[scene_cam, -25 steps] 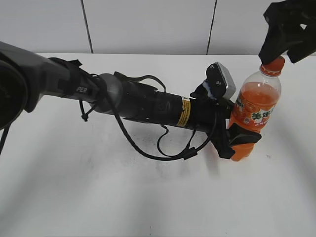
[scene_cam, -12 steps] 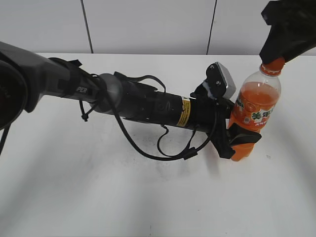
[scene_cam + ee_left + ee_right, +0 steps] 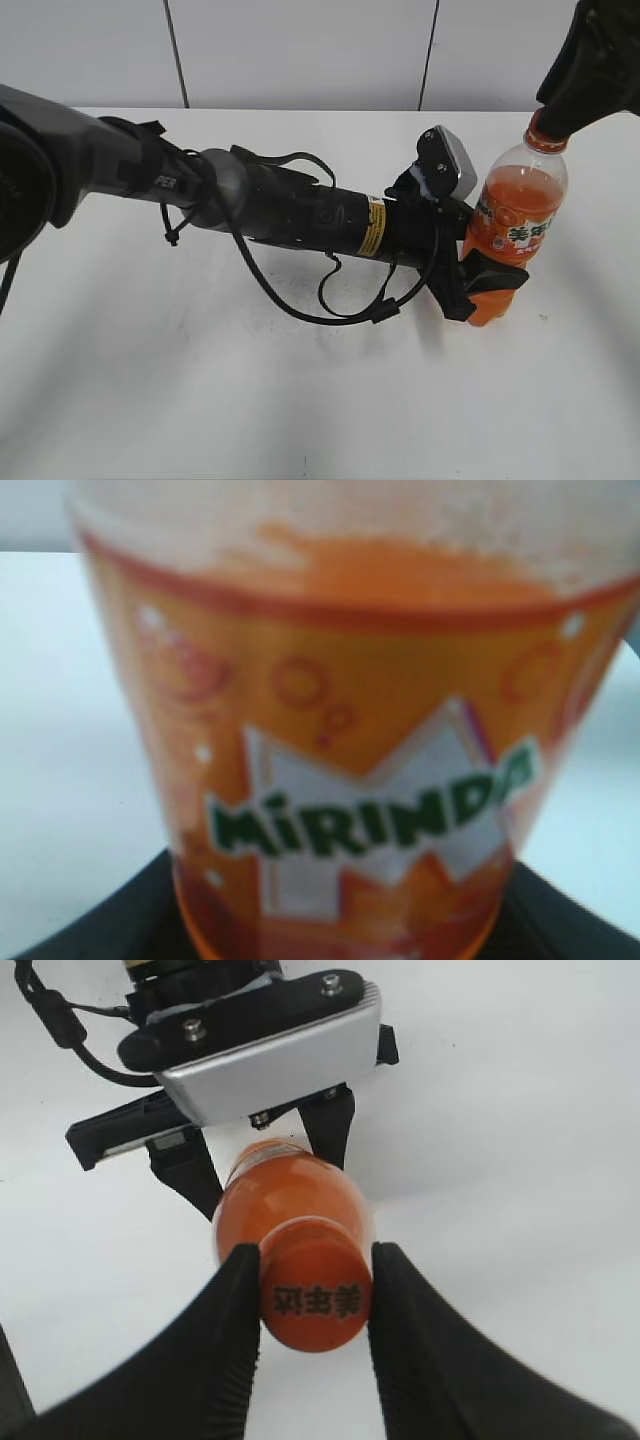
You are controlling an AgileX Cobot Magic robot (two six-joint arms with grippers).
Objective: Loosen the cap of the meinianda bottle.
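Jaws of the right gripper [image 3: 312, 1290] clench the cap [image 3: 314, 1298], plain from its wrist; outside, the cap partly hides. The left gripper [image 3: 487, 282] grasps the meinianda bottle [image 3: 515, 225], upright on the table [image 3: 200, 400].

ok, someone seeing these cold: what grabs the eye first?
The orange meinianda bottle standing upright at the right of the white table, clamped low on its body by the left gripper on its long black arm. Next, the right gripper coming from above, fingers pressed on either side of the cap.
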